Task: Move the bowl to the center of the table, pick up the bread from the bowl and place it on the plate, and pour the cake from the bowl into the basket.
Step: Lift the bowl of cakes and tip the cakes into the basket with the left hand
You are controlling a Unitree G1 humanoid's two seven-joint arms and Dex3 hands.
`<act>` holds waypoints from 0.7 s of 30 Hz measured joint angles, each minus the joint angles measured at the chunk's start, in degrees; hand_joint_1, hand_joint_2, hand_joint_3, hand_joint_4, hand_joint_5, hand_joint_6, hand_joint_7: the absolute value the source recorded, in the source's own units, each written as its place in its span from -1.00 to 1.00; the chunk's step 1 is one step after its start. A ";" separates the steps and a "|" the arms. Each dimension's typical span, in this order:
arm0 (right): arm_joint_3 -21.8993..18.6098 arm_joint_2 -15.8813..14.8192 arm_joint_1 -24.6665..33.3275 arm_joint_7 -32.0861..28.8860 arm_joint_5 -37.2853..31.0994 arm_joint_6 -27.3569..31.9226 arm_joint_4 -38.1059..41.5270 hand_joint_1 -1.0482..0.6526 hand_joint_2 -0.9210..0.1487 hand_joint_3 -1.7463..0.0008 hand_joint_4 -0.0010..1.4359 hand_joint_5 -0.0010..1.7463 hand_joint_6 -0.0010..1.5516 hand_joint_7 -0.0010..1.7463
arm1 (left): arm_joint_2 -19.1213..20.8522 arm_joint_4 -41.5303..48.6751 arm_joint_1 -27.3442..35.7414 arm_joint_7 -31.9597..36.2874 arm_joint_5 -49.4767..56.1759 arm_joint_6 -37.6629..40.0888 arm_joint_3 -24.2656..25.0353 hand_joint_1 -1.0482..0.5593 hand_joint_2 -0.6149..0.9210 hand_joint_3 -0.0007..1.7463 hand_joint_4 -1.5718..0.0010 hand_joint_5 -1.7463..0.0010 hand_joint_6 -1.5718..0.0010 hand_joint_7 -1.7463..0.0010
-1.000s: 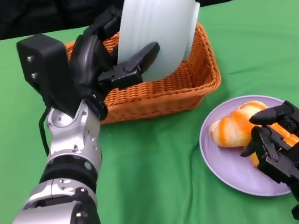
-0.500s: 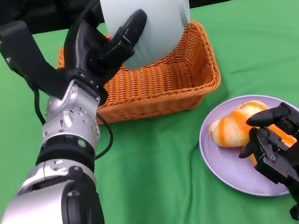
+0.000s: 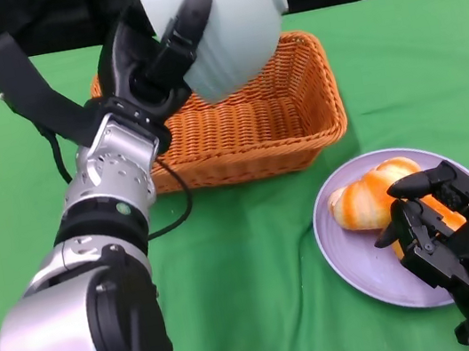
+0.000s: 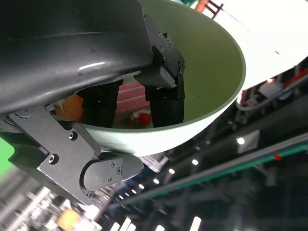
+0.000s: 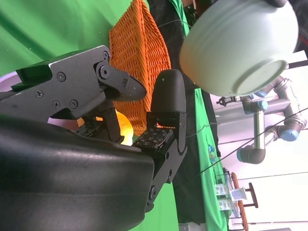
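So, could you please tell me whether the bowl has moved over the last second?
Yes: the bowl has risen and shifted left relative to the basket.

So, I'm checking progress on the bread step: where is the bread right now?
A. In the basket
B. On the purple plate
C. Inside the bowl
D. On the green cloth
B: the bread lies on the purple plate, beside the right hand, in the head view.

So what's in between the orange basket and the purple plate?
Nothing but bare green cloth. In the head view the basket and the plate sit apart with only tablecloth between them.
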 measured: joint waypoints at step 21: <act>0.07 -0.02 -0.13 0.77 0.87 -0.19 0.40 0.17 -0.69 0.11 -0.05 0.86 -0.20 0.46 | -0.03 1.22 -1.86 0.71 -9.69 15.59 8.98 0.09 0.69 0.10 0.12 -1.00 0.23 -0.95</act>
